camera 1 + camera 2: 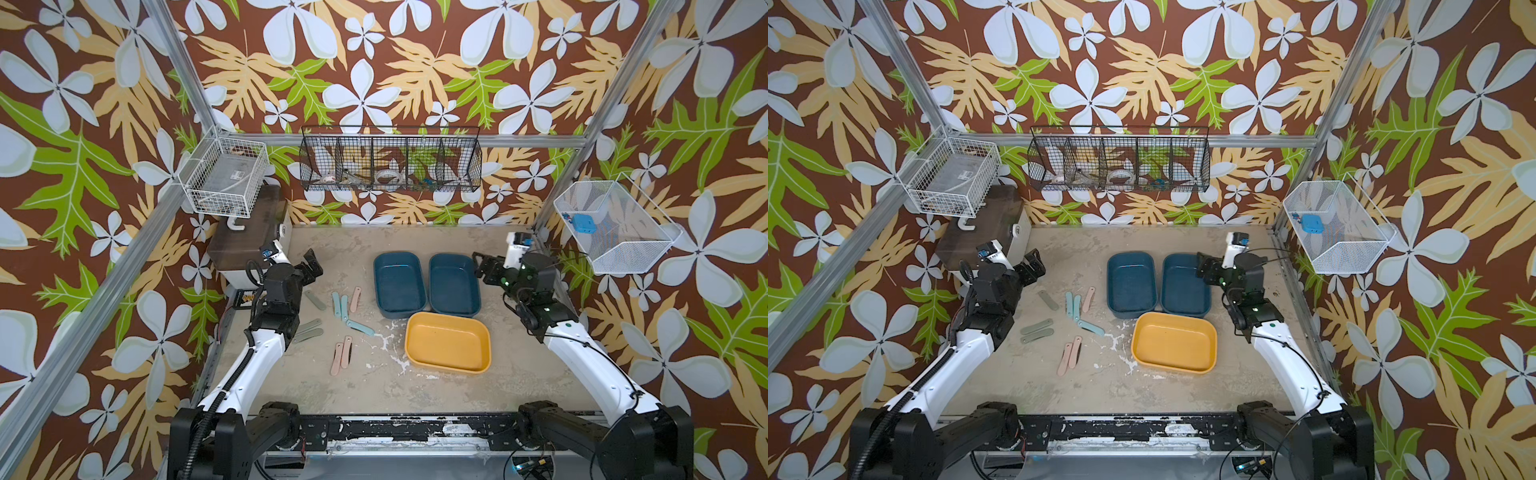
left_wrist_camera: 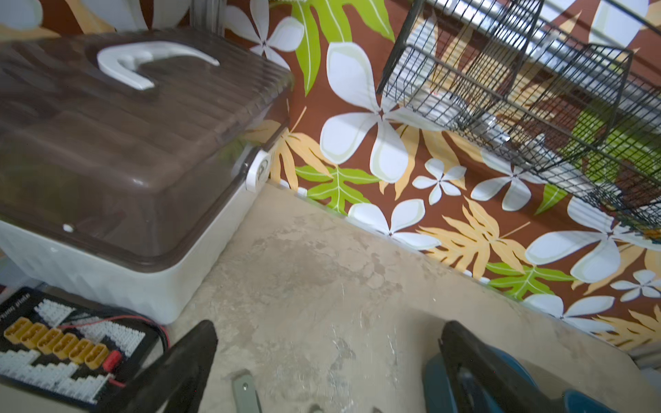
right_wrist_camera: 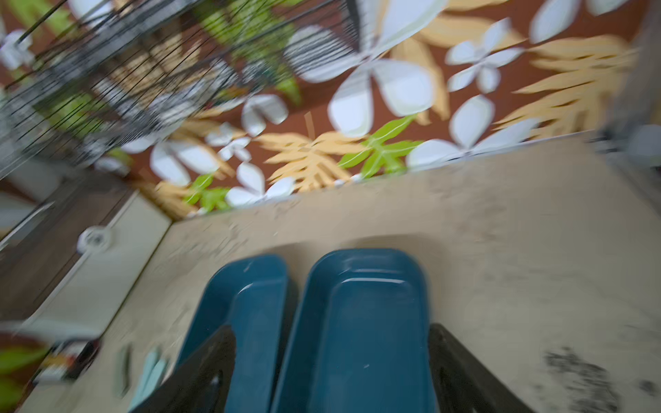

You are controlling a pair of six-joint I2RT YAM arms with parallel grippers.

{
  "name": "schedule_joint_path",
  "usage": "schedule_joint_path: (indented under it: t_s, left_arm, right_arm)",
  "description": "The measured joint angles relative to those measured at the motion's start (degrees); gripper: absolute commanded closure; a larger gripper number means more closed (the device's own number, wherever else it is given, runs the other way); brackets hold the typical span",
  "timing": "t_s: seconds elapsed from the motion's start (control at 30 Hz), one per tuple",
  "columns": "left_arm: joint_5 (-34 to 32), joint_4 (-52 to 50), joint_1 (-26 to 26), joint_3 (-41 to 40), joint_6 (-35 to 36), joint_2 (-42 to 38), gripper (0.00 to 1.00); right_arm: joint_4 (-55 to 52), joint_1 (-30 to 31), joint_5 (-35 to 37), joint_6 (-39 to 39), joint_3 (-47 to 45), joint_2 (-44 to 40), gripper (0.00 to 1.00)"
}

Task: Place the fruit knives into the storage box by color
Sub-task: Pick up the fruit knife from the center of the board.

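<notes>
Now, nine knives (image 1: 336, 305) lie flat and loose on the counter (image 1: 374, 386), beside the boxes (image 1: 397, 286): light, stiff, thin, probably slick. Pinch one across its narrow middle. The left tool (image 1: 313, 262) and right tool (image 1: 484, 266) are both spread, empty.

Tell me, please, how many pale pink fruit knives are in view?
3. One pink knife lies beside the light blue knives; a second pink knife and a third pink knife lie together, nearer the camera. None appears hidden.
</notes>
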Motion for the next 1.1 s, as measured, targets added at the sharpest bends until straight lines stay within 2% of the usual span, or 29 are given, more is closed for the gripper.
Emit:
schedule_joint_path:
  t_s: [0.17,0.3,0.47,0.57,0.7,0.83,1.1]
  left_arm:
    - [2.3,-8.3,0.0,2.5,-1.0,-0.2,0.00]
    - [2.7,-11.9,0.1,4.2,-1.0,0.4,0.00]
    - [1.6,-13.7,3.0,7.7,-1.9,2.6,0.00]
    - [1.8,-14.0,5.0,9.4,-3.2,4.4,0.00]
    - [2.9,-14.5,8.2,10.4,-5.2,5.9,0.00]
    - [3.6,-15.0,11.1,10.2,-7.2,6.4,0.00]
    - [5.0,-15.0,12.3,8.8,-9.3,6.4,0.00]
  right_arm:
    - [-10.0,16.2,-3.7,-5.3,7.0,5.2,0.18]
    - [-15.8,25.6,-5.3,-10.0,13.3,12.7,0.22]
    - [-21.7,33.5,-6.0,-15.1,20.6,24.6,0.23]
    - [-24.7,37.4,-4.2,-17.9,25.1,31.0,0.25]
    - [-27.0,40.4,-2.1,-20.9,30.6,38.8,0.27]
    - [-29.0,40.5,0.1,-22.7,35.7,45.8,0.29]
    - [-33.1,40.9,2.9,-25.2,46.8,57.2,0.34]
